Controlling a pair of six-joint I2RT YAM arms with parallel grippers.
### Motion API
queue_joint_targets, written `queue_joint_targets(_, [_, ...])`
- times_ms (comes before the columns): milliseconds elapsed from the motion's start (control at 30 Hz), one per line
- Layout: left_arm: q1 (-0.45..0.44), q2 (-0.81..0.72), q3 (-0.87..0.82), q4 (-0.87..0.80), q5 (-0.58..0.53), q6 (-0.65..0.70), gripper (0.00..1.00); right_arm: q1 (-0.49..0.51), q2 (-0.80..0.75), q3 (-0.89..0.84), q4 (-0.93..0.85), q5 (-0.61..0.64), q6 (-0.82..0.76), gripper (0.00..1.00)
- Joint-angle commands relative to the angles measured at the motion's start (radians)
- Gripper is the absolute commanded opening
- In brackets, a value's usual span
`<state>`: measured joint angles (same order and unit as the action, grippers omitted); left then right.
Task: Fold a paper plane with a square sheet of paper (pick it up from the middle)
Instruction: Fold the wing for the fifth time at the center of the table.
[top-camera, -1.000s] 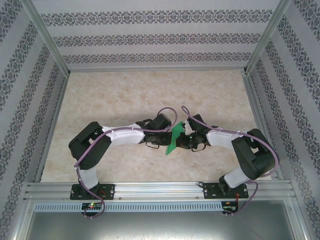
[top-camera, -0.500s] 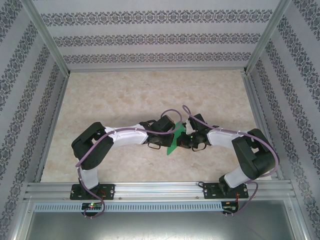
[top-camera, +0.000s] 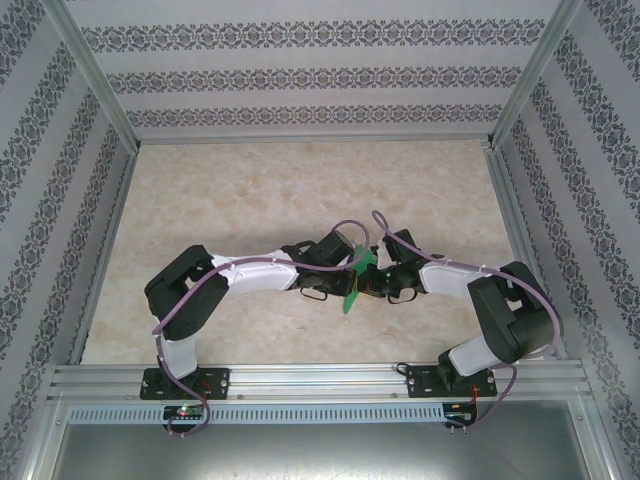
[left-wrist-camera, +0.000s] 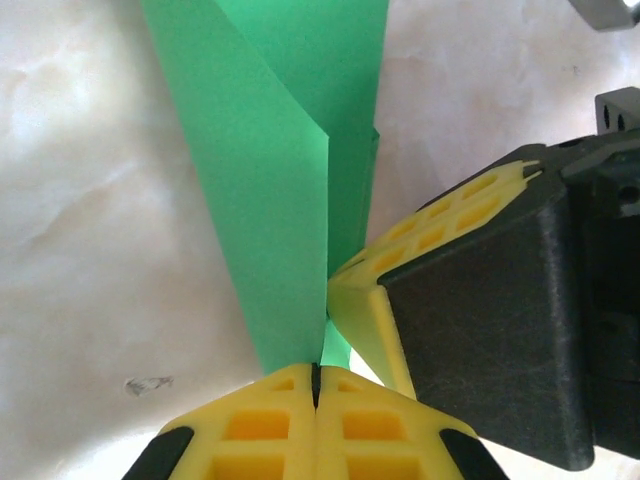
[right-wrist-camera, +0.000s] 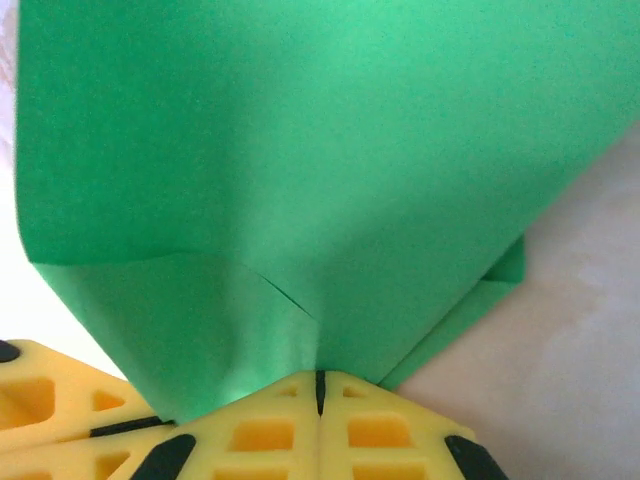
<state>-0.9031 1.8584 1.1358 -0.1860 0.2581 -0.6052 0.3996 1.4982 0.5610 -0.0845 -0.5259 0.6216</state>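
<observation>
Paper: folded, green, pinched from both sides; edges cropped in wrist views.
Left gripper: clamped on paper.
Right gripper: clamped on paper.

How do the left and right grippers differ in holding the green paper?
The left gripper reaches in from the left, the right gripper from the right. The left gripper faces narrow folded layers, the right gripper a broad flap. Both are shut on the paper.
</observation>
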Motion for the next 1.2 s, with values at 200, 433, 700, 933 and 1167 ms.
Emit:
queue_joint_targets(200, [-0.013, 0.074, 0.035, 0.051, 0.090, 0.038, 0.06, -0.053, -0.015, -0.029, 0.019, -0.058, 0.032, 0.05])
queue_joint_targets(433, [-0.006, 0.089, 0.046, 0.041, 0.067, 0.046, 0.06, -0.096, -0.025, -0.029, 0.036, -0.105, 0.055, 0.04])
queue_joint_targets(700, [0.009, 0.096, 0.041, 0.073, 0.080, 0.024, 0.06, -0.108, -0.020, -0.019, -0.029, -0.076, 0.043, 0.04])
queue_joint_targets(933, [0.018, 0.085, 0.031, 0.099, 0.097, 0.006, 0.06, -0.109, 0.007, -0.012, -0.054, -0.053, 0.029, 0.04])
queue_joint_targets(1167, [0.028, 0.078, 0.045, 0.144, 0.156, -0.026, 0.06, -0.111, 0.021, 0.001, -0.090, -0.035, 0.007, 0.04])
